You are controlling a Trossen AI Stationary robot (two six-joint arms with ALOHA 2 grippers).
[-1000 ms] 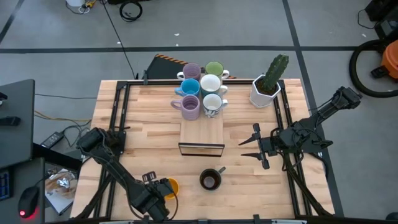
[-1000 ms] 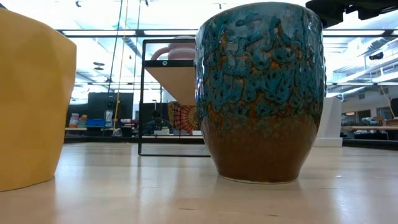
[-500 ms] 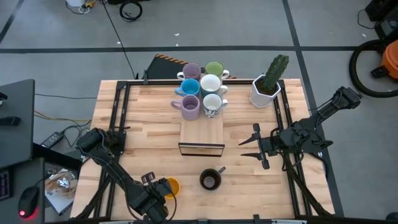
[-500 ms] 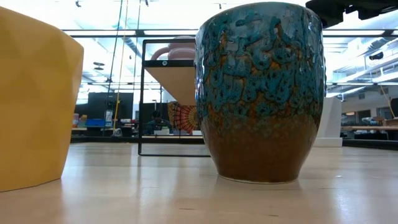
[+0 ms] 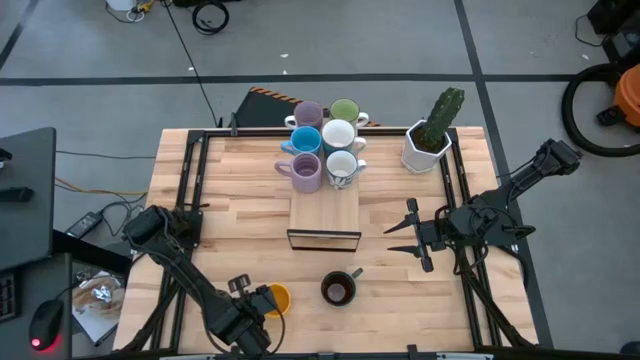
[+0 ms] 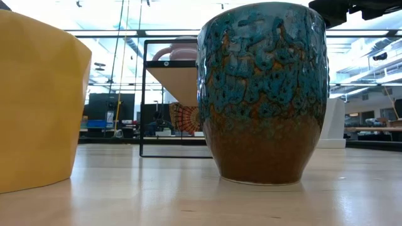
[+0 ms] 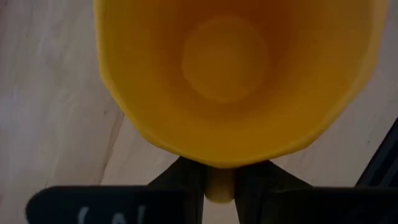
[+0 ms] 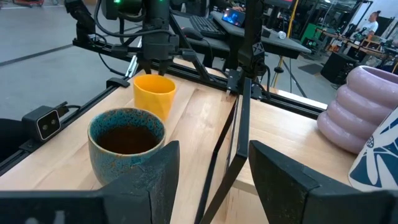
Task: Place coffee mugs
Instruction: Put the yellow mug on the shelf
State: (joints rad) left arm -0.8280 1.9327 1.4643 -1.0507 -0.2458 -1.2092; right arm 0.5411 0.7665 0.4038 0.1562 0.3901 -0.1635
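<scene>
Overhead and close views of a mug-placing task, taken at the moment of a grasp. The left gripper sits at the near edge of the table, left of the wooden shelf stand, its fingers drawn together on the handle of the orange mug; the left wrist view shows the mug's open mouth directly ahead with the handle pinched between the two dark fingers. A handle grip probably suits this mug because it leaves the body free for setting down. The dark glazed mug, blue-green above and brown below, stands upright just in front of the stand, apart from the orange mug and not yet handled. Six mugs are clustered on and behind the stand's top: two lilac, one light blue, one green and two white. A white faceted pot with a cactus stands to the right of the stand. The right gripper waits right of the stand with fingers apart, holding nothing. No brand or legible writing is visible.
</scene>
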